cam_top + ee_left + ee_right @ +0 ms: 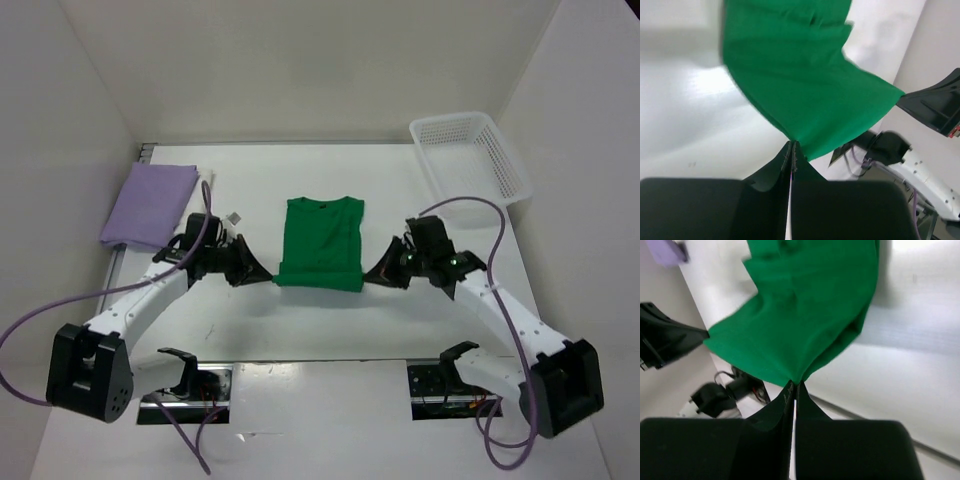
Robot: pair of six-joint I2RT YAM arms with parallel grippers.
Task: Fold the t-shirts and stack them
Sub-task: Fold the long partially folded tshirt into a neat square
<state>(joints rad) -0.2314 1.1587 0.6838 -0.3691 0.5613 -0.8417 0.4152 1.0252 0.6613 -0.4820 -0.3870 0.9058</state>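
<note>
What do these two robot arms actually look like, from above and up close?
The left arm and right arm are slim white links with black joints, each on a chunky black base. A purple cable loops along each. The left gripper and right gripper are matte black, with two wedge-shaped fingers tapering to a point.

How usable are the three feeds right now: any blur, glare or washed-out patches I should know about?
Top external: sharp, evenly lit, green shirt clear. Left wrist: shirt's far part smeared, bright glare on the table. Right wrist: soft focus, table washed out at upper right.
</note>
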